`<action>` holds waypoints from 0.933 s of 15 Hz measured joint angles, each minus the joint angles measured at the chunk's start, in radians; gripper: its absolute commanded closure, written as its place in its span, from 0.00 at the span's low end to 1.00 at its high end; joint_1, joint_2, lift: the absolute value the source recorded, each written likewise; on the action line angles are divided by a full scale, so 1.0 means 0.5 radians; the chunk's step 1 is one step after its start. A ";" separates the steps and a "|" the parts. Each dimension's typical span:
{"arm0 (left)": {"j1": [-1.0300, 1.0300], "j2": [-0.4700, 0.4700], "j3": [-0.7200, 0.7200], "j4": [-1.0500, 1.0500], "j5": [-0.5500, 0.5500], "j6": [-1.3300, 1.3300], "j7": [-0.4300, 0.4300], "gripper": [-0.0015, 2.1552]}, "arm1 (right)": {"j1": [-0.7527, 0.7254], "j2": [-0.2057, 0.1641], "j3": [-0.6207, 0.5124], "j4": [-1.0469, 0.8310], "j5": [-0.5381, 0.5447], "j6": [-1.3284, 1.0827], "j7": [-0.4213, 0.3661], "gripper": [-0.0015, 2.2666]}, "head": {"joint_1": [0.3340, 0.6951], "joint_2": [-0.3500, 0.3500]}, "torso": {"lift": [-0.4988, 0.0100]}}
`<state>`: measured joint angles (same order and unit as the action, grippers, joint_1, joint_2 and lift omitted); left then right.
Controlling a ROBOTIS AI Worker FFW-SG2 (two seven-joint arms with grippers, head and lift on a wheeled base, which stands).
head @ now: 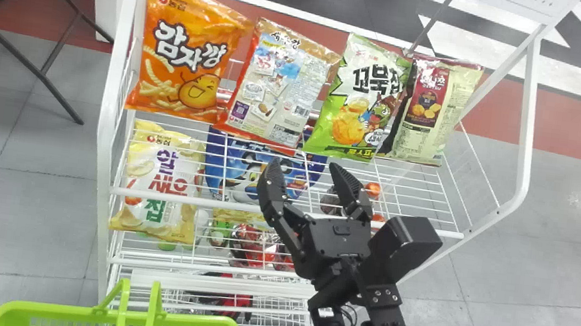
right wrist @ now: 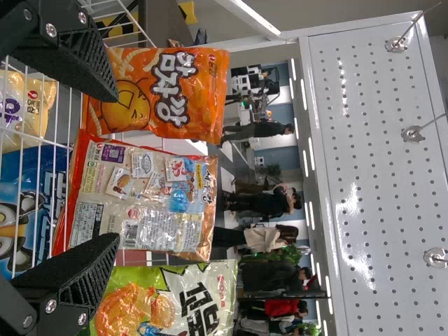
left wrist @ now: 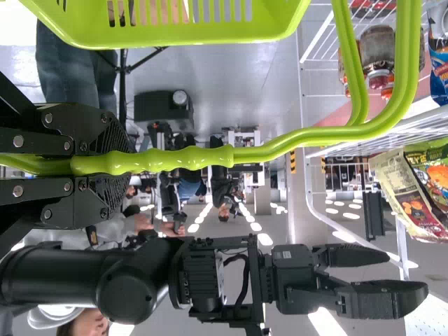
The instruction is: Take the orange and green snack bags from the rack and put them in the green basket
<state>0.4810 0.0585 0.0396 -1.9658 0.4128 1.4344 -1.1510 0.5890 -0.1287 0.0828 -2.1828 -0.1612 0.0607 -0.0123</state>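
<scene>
Foil: orange bag (head: 188, 51), green bag (head: 361, 102), likely light, crushable; I'd pinch upper seams.
Right claw (head: 304, 167): apart.
Left claw (left wrist: 119, 166): clamped on green plastic basket handle (left wrist: 189, 158).

the head view looks forward and steeply down on the rack (head: 241, 207) from above. the left wrist view sits close to the green basket (head: 193, 321), facing out across the room. the right wrist view faces the orange snack bag (head: 187, 56) and green snack bag (head: 352, 109) from nearby; the head view shares both.
</scene>
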 measured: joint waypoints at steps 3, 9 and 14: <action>0.008 -0.003 0.011 0.002 0.006 -0.035 -0.008 1.00 | 0.000 0.000 0.003 0.000 0.000 0.000 0.000 0.06 | 1.00 0.00 | 0.98; 0.014 -0.005 0.013 0.008 0.006 -0.078 0.001 1.00 | 0.000 0.000 0.003 0.000 0.000 0.000 0.000 0.06 | 1.00 0.01 | 0.98; 0.025 -0.011 0.013 0.012 0.010 -0.106 0.001 1.00 | -0.066 0.014 0.041 0.029 0.019 0.020 0.000 0.06 | 1.00 0.03 | 0.98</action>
<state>0.4933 0.0528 0.0460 -1.9597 0.4176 1.3812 -1.1504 0.5560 -0.1216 0.1034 -2.1682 -0.1516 0.0707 -0.0123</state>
